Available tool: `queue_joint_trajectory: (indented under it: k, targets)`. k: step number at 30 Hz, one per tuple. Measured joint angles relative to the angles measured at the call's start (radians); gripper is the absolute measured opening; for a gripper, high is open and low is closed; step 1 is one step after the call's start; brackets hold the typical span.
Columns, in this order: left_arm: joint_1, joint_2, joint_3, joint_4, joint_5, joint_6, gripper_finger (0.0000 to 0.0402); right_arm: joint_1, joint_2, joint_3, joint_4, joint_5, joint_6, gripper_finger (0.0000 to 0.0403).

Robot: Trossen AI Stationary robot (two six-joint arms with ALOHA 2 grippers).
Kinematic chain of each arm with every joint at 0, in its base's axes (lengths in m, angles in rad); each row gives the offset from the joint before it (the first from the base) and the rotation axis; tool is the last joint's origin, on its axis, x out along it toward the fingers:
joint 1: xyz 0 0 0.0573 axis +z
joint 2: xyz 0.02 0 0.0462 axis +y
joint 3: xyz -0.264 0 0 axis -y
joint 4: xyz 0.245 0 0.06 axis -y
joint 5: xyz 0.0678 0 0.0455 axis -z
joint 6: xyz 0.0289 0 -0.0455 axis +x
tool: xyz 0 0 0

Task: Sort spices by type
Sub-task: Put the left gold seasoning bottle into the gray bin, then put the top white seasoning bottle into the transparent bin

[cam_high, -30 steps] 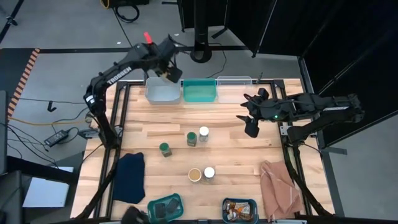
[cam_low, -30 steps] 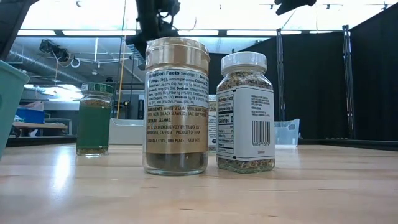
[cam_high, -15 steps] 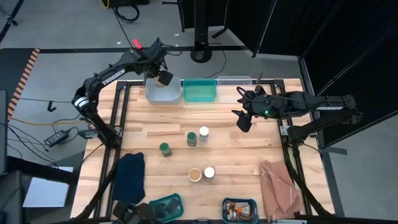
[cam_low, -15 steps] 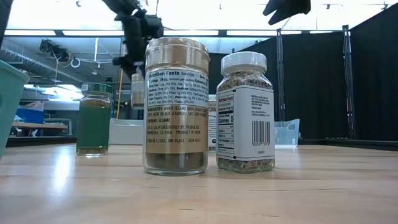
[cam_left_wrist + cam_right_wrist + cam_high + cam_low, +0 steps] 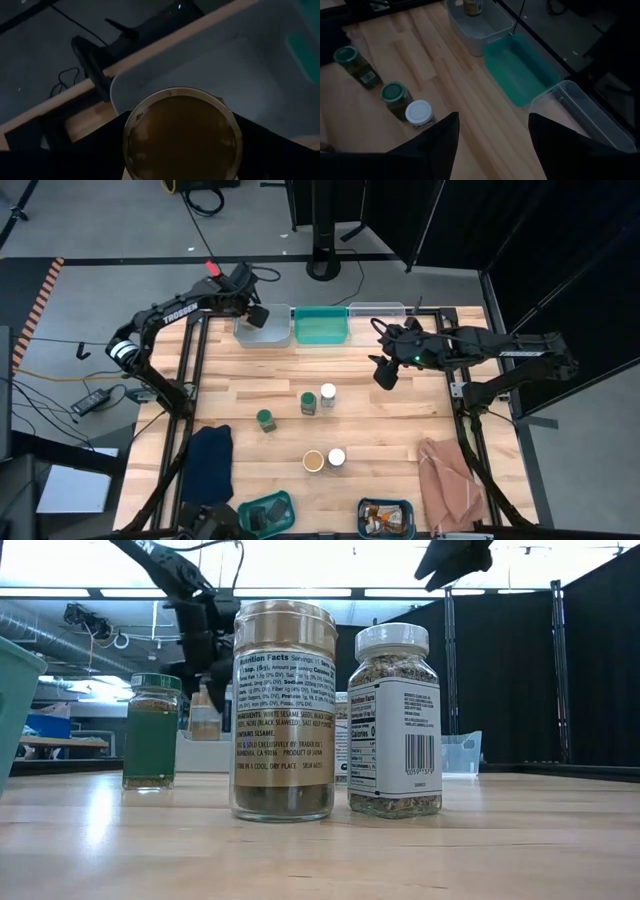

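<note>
while the left gripper (image 5: 256,314) hangs over the pale grey bin (image 5: 240,332) at the table's far edge, its fingers are clamped on a tan-topped jar (image 5: 182,134), which the left wrist view shows just above that bin's rim, not yet released. right gripper (image 5: 383,373) is parted and holds nothing, hovering above the table near the teal bin (image 5: 321,326) and the clear bin (image 5: 378,309), with the loose jars well apart from it. still standing on the table: two green-topped jars (image 5: 265,419) and (image 5: 308,402), a white-topped jar (image 5: 328,394) just beside the second, then a second tan-topped jar (image 5: 313,461) touching or nearly touching another white-topped jar (image 5: 336,458). near-edge bins (image 5: 384,504) already hold what look like the boxes and packets; contents too small to confirm. judgement: roughly a third to a half sorted, five jars left after this drop.
</note>
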Motion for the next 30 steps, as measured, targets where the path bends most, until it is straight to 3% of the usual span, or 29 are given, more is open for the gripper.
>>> queue_joint_trajectory:
  k: [13, 22, 30]
  targets:
    - [0.014, 0.001, -0.039, 0.038, 0.008, 0.036, 0.0319, -0.001, 0.012, 0.0, 0.003, 0.0, -0.015, 0.025]
    - [0.013, 0.001, -0.038, 0.037, 0.014, 0.07, 0.0325, 0.0, 0.016, 0.0, 0.009, -0.009, -0.019, 0.0253]
    - [0.012, 0.001, 0.085, -0.044, 0.04, 0.117, 0.0325, 0.0, 0.016, 0.0, 0.085, -0.047, -0.074, 0.0268]
